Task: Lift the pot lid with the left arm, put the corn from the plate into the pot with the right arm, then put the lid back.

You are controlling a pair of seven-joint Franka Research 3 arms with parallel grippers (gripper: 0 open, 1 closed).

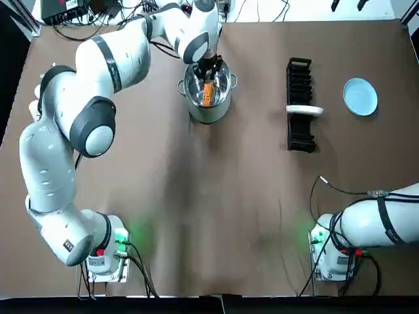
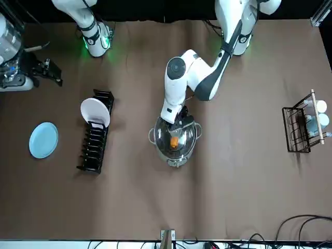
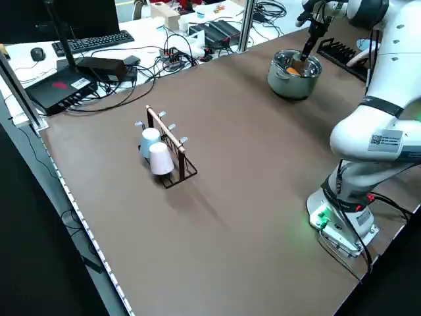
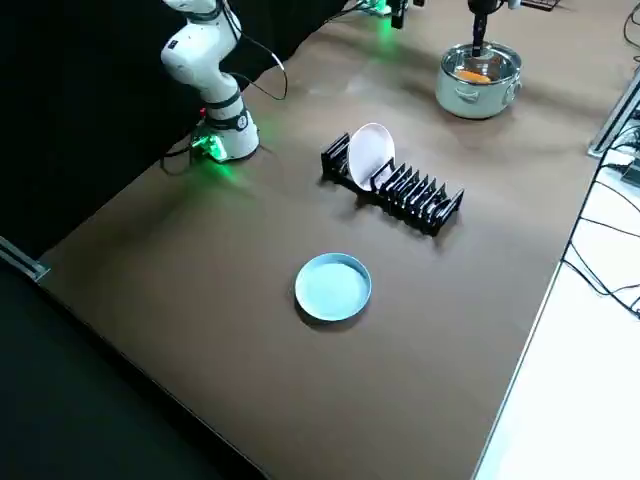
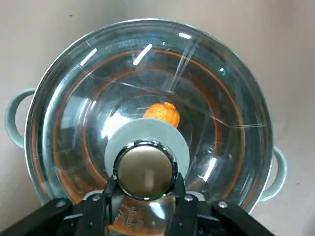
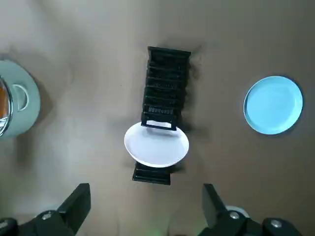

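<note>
Left fingers pinched lid knob; right fingers parked, spread | lid sat on pot, corn inside: likely last step | next: release, withdraw.

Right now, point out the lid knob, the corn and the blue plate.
lid knob (image 5: pixel 145 167), left wrist view, centre of its metal top.
corn (image 5: pixel 163 113), left wrist view, middle of its orange body.
blue plate (image 1: pixel 361 96), top view, bare middle of the dish.
</note>
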